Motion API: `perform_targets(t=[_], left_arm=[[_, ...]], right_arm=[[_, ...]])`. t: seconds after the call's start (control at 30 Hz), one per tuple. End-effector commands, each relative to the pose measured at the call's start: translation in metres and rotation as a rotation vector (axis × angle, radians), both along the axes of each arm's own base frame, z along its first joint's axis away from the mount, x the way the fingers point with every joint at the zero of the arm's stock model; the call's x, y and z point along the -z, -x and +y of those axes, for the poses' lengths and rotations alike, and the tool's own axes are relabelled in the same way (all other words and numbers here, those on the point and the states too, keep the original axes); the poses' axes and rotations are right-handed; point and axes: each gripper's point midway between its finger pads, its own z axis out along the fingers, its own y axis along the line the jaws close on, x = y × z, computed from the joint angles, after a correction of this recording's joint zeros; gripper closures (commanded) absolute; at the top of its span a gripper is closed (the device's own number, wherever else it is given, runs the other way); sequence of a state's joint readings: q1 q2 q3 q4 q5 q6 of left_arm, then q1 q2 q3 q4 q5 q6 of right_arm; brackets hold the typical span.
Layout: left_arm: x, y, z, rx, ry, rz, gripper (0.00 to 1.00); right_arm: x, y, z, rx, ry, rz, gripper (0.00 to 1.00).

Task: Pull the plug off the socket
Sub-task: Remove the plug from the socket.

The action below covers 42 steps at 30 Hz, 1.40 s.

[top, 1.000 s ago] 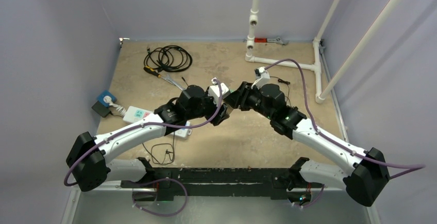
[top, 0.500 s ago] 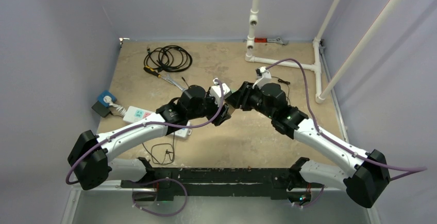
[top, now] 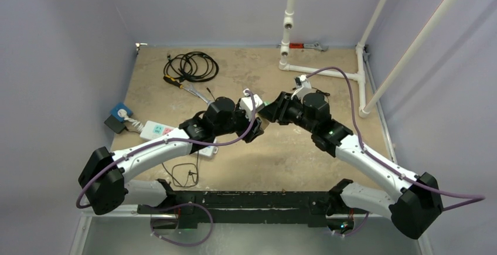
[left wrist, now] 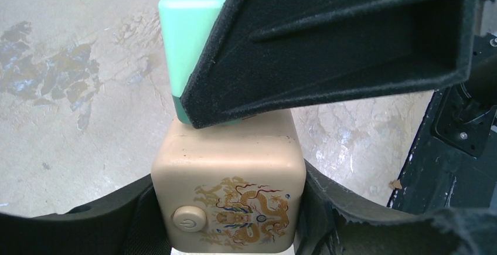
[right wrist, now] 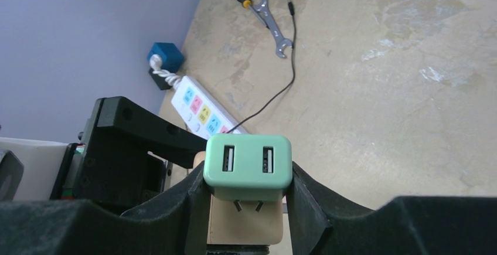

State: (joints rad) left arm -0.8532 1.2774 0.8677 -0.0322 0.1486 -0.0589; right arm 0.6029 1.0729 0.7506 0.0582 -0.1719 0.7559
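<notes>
The right claw (right wrist: 247, 199) clenches the green plug (right wrist: 247, 166), still plugged into the beige socket (left wrist: 228, 184), which the left claw (left wrist: 228, 225) grips, over the middle of the surface (top: 293, 155).

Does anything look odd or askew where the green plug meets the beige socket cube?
No. The green USB plug, held by the right pincer, sits against the beige socket cube in the left pincer. It looks still plugged in, not damaged.
</notes>
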Motion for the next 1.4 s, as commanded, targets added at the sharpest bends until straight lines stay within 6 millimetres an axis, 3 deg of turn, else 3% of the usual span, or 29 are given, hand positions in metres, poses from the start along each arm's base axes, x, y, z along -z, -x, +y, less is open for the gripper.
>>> perform_targets(t=[0.0,0.27,0.57,0.8,1.37], left_arm=[[0.013,-0.017,0.027,-0.13,-0.094,0.005,1.0],[0.017,-0.017,0.026,-0.129,-0.1,0.017,1.0],[0.021,-0.017,0.027,-0.122,-0.109,0.013,1.0],[0.024,-0.016,0.026,-0.12,-0.119,0.014,1.0],[0.021,-0.017,0.024,-0.127,-0.108,0.019,1.0]], right_arm=[[-0.014,-0.022,-0.034,0.23,0.135,-0.104,1.0],[-0.021,-0.017,-0.044,0.35,0.209,-0.143,1.0],[-0.029,-0.008,-0.013,0.158,0.032,-0.11,1.0],[-0.045,-0.002,-0.012,0.052,-0.111,-0.107,1.0],[-0.024,-0.012,-0.029,0.218,0.064,-0.127,1.0]])
